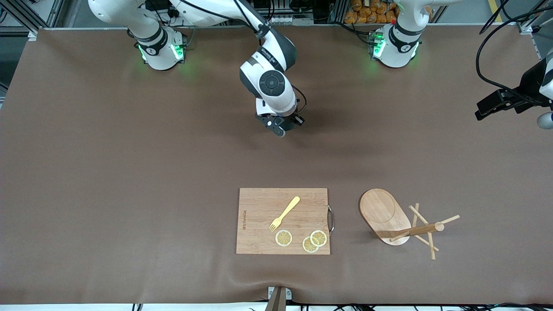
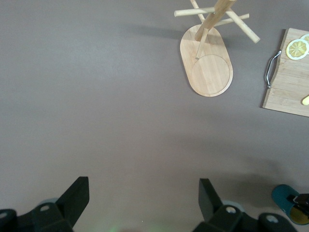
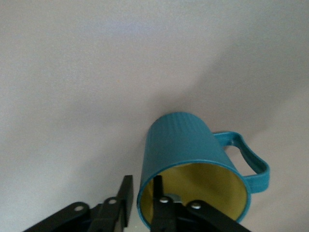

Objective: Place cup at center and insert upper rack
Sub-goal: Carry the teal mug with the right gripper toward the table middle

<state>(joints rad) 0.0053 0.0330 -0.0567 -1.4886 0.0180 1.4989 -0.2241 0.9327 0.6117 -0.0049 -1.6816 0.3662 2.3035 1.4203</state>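
Right gripper (image 3: 142, 203) was opening around the cup (image 3: 193, 164) rim, one finger inside, over mid-surface.
Left gripper (image 2: 142, 203) waited, fingers wide; upper rack (image 1: 399, 220) stood nearer its end.

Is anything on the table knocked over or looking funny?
Nothing is spilled or broken. The mug tree only looks tipped in the front view; the left wrist view shows its oval base flat on the table. The right gripper is opening around the cup's rim.

Items present: one teal cup (image 3: 188, 145), one wooden mug tree (image 1: 397, 220), and one wooden cutting board (image 1: 259, 224). On the board: one yellow fork (image 1: 285, 213) and three lemon slices (image 1: 284, 238). Two grippers: right gripper (image 1: 283, 125), left gripper (image 2: 140, 200).
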